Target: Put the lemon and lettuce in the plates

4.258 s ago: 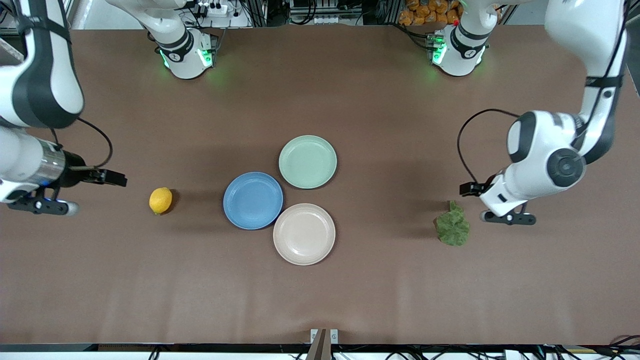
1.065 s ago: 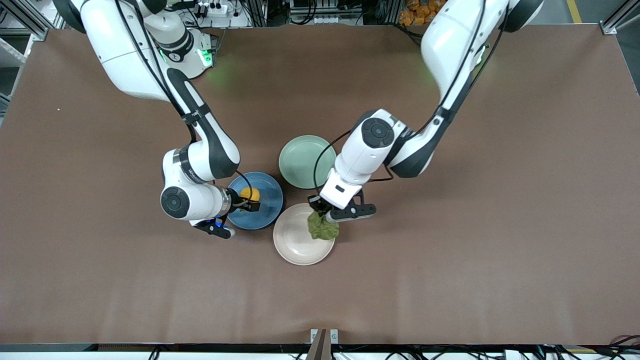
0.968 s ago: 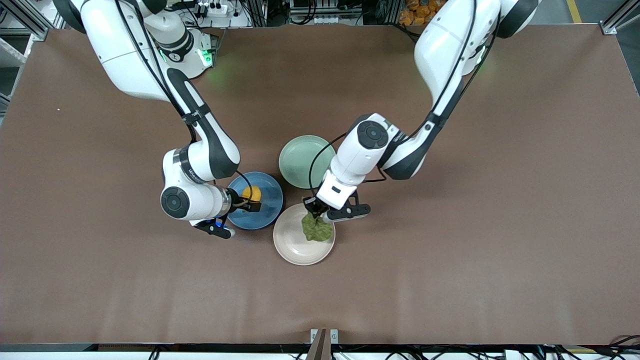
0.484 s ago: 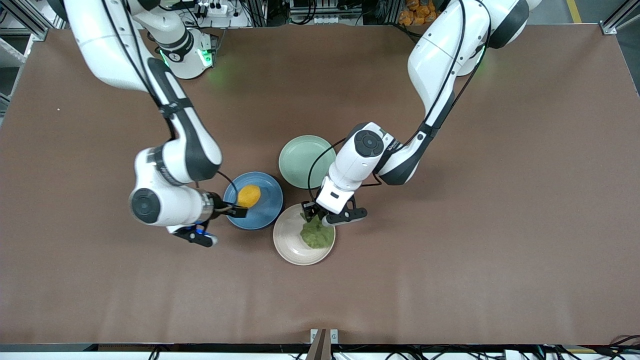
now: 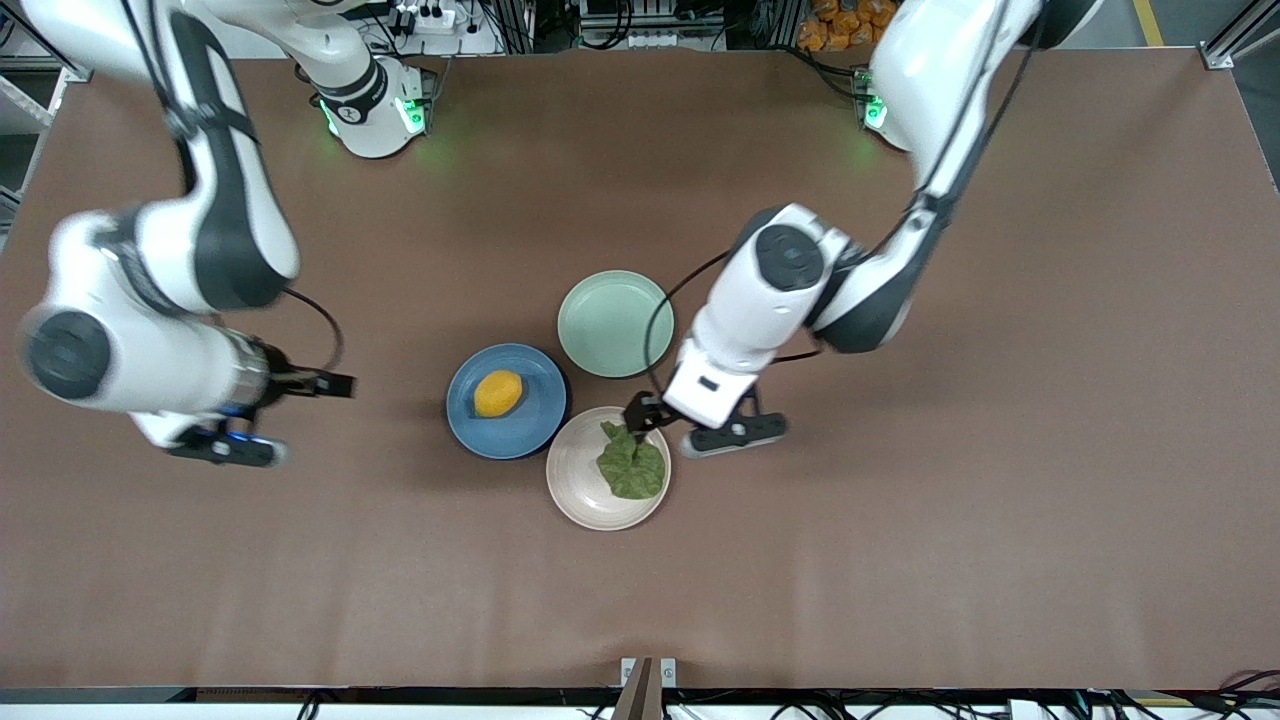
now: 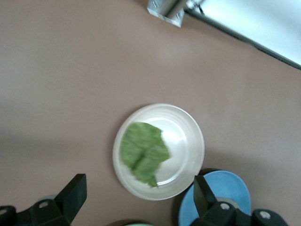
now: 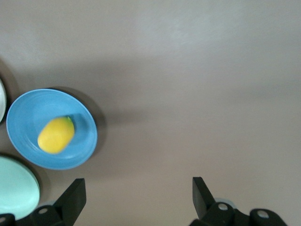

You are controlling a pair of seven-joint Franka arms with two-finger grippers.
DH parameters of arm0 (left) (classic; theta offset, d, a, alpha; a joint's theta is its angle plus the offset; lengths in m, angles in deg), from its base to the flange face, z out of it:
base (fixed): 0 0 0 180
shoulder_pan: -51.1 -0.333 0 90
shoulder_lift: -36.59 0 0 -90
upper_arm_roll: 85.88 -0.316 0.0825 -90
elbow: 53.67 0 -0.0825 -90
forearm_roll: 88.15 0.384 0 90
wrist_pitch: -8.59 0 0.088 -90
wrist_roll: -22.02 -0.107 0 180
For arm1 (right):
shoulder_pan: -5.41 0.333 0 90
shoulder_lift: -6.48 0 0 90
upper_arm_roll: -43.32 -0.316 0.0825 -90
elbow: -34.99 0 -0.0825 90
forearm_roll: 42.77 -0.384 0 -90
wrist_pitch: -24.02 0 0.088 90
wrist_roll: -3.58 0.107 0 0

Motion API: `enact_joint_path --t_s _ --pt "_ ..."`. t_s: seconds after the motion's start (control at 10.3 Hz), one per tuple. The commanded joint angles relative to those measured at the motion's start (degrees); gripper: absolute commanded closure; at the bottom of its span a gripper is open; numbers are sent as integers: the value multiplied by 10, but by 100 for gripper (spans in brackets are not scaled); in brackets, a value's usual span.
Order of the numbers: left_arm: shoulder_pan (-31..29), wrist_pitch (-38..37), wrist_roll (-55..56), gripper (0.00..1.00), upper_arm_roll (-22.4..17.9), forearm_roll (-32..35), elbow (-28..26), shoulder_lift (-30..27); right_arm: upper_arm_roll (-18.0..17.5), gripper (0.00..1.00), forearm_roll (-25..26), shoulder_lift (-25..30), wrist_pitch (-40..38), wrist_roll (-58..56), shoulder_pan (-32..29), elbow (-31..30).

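lemon and lettuce both lying in plates, both grippers empty

front view: the lemon (image 5: 497, 393) lies in the blue plate (image 5: 470, 425), and the lettuce (image 5: 632, 467) lies in the cream-white plate (image 5: 580, 490), which sits nearer the camera and touches the blue one. a mint-green plate (image 5: 615, 323) sits empty, just beside both. the left gripper (image 5: 655, 418) hangs over the cream-white plate's edge toward the left arm's end. the right gripper (image 5: 312, 395) is over bare table toward the right arm's end, well apart from the blue plate

left wrist view: the left gripper (image 6: 138, 197) has its fingers (image 6: 75, 188) spread wide with nothing between them; the lettuce (image 6: 143, 153) rests in the cream-white plate (image 6: 190, 141), the blue plate (image 6: 230, 188) beside it

right wrist view: the right gripper (image 7: 138, 195) is spread apart and empty over the table (image 7: 197, 94); the lemon (image 7: 56, 135) sits in the blue plate (image 7: 28, 108)
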Motion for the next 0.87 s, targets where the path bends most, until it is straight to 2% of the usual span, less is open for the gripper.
enact_joint_path --t_s 0.0,0.29,0.39,0.68,0.77 --pt "-56 -123 -76 0 4 0 -30 -98 -7 0 11 85 -42 -70 -61 -25" --pt "-142 -295 -222 0 4 -3 -30 -193 -8 0 10 157 -76 -71 -85 -30" --pt "-173 -342 -260 0 5 -4 -30 -224 -10 0 11 165 -86 -72 -85 -31" --pt "-230 -416 -288 0 0 -6 -30 -293 -49 0 10 171 -83 -72 -82 -42" --pt "-247 -424 -289 0 -1 -5 -30 -305 -52 0 11 171 -86 -72 -68 -43"
